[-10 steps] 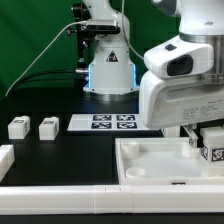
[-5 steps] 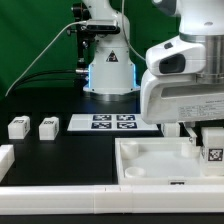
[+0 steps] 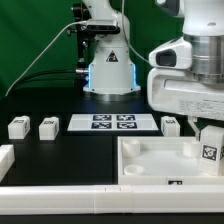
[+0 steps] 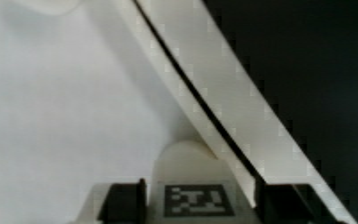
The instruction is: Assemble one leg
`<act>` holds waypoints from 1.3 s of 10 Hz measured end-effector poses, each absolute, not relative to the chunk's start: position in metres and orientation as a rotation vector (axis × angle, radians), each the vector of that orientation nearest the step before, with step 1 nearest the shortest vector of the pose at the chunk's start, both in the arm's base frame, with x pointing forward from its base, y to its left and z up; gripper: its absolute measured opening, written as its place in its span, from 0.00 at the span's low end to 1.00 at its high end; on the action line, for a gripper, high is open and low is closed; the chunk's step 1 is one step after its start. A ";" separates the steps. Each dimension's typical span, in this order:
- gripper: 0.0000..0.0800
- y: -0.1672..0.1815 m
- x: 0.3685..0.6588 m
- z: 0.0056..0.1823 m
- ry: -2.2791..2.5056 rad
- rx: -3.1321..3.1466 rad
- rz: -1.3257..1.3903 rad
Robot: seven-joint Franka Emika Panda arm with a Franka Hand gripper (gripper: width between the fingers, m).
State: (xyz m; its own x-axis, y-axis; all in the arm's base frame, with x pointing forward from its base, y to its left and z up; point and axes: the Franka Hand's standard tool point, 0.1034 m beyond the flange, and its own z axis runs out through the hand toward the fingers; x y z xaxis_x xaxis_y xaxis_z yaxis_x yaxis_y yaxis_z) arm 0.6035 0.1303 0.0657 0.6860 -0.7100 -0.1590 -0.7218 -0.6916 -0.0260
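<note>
My gripper [image 3: 210,148] is shut on a leg [image 3: 209,140], a small white peg with a square tag, held over the right corner of the large white tray [image 3: 150,163]. In the wrist view the leg [image 4: 194,198] sits between the two dark fingers [image 4: 126,202], just above the tray's floor [image 4: 69,100] and beside its raised rim [image 4: 211,85]. A rounded corner spot shows just beyond the leg. Two more legs [image 3: 17,127] [image 3: 47,127] stand at the exterior view's left. Another leg [image 3: 171,126] stands behind the tray.
The marker board [image 3: 112,122] lies behind the tray, in front of the arm's base [image 3: 108,75]. A white rail [image 3: 70,195] runs along the front edge. A white piece [image 3: 5,157] sits at the exterior view's far left.
The arm has moved toward the exterior view's right with the leg in its grip. The leg behind the tray, hidden by the arm before, now shows.
</note>
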 end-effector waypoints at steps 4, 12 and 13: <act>0.37 0.141 0.602 0.067 1.812 -2.478 0.245; 0.37 0.147 0.607 0.068 2.508 -1.805 0.259; 0.37 0.148 0.607 0.069 2.514 -1.789 0.261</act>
State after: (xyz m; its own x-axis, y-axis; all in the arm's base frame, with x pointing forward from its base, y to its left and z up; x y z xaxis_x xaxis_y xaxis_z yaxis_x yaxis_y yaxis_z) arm 0.6073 0.1482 0.0685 -0.3320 -0.9338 -0.1336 -0.9413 0.3188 0.1111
